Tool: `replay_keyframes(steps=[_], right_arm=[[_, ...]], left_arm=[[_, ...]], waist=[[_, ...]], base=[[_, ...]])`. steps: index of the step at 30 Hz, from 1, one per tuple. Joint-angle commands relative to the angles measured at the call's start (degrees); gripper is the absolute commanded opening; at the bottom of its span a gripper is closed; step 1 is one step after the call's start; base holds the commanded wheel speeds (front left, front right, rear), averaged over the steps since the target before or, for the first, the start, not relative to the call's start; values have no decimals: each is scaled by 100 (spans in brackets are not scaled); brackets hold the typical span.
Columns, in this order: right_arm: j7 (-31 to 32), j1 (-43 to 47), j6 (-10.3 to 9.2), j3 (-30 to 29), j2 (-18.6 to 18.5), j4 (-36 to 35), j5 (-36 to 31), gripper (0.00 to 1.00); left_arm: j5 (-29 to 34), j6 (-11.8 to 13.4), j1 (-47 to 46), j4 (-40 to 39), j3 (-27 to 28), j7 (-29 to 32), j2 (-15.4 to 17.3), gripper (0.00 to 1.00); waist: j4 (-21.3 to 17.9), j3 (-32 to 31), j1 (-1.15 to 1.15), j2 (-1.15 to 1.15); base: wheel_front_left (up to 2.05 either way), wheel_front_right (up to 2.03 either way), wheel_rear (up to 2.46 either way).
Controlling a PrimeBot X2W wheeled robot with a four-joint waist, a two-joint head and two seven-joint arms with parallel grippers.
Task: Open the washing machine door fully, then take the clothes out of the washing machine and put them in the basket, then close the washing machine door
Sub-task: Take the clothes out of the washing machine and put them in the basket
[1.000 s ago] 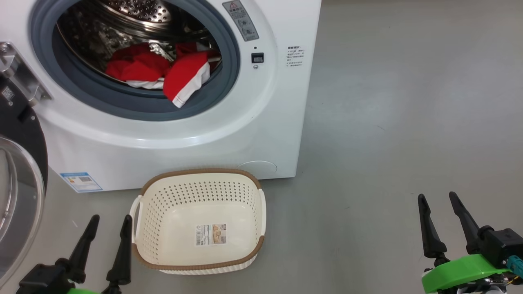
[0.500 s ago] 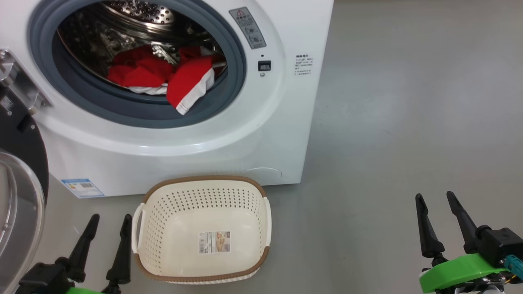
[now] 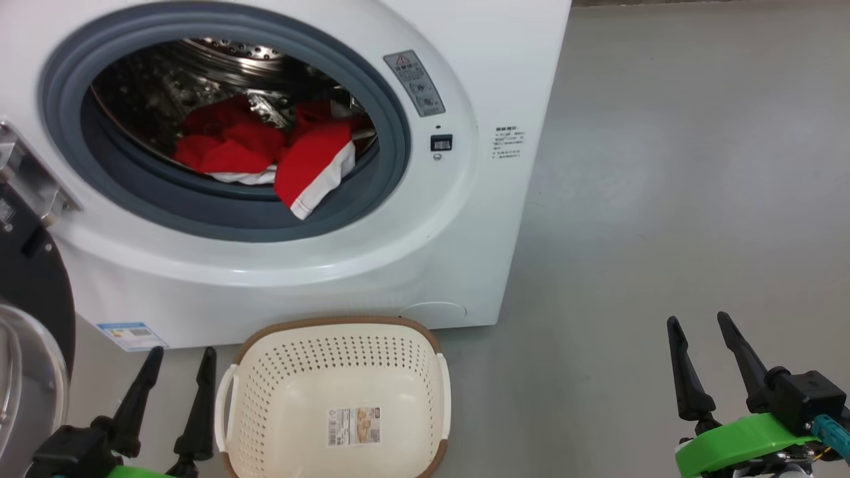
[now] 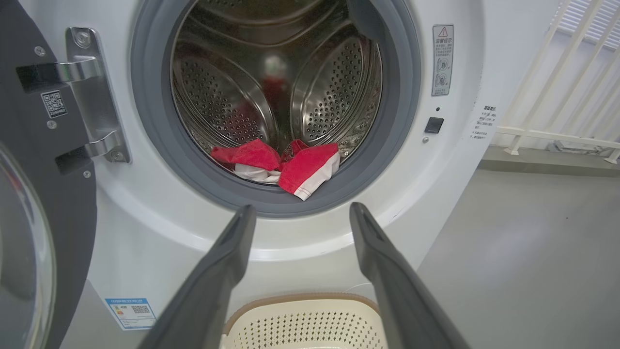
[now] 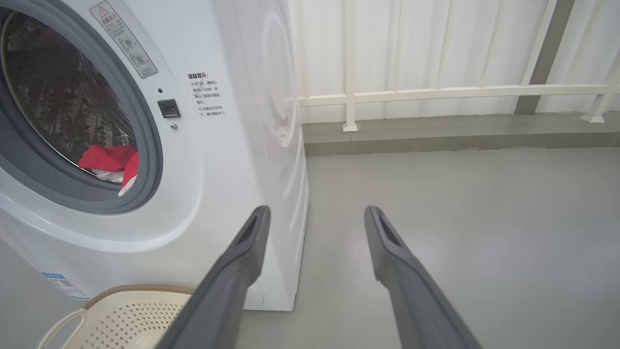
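At the far left the washing machine door (image 3: 26, 279) stands swung wide, its hinge bracket (image 4: 92, 97) bared, so the first step of the job looks done. Beside it the left end effector (image 3: 182, 353) hangs low over the floor (image 3: 664, 199), its two dark fingers (image 3: 199, 405) spread apart and holding nothing. Inside the washing machine (image 3: 425, 265) the clothes (image 3: 265, 153) lie heaped at the front of the steel drum (image 4: 334, 87), one red-and-white piece spilling onto the grey rubber seal (image 3: 219, 219). None has been lifted out. Below the opening, the basket (image 3: 339, 325) sits on the floor just in front of the machine, empty but for its paper label (image 3: 355, 425). Well off to the right, the right end effector (image 3: 698, 322) is likewise spread and empty above bare floor. By the look of it, both the unloading and the shutting of the door are yet to come.
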Motion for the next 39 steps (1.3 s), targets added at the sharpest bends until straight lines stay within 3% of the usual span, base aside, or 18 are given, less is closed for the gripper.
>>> replay_keyframes(steps=[1, 24, 31, 39], right_arm=[[-37, -193, 35, 134, -36, -136, -22, 100], [-37, -320, 35, 158, -27, -141, -18, 100], [-37, -496, 35, 201, -25, -184, 58, 100], [-37, -749, 35, 303, -24, -195, 219, 100]], left_arm=[[-24, -32, -255, -125, 174, -28, 144, 100], [81, -32, -492, 250, 49, -28, 121, 100], [138, -32, -1365, 779, -289, -28, 129, 100], [-3, -32, -2869, 1999, -890, -5, 317, 100]], waist=[[-1, 14, 0, 0], [-14, 260, 0, 0], [-32, 630, 0, 0], [-141, 1093, 0, 0]], base=[[94, -109, 15], [24, -25, 1], [0, 0, 0], [0, 0, 0]])
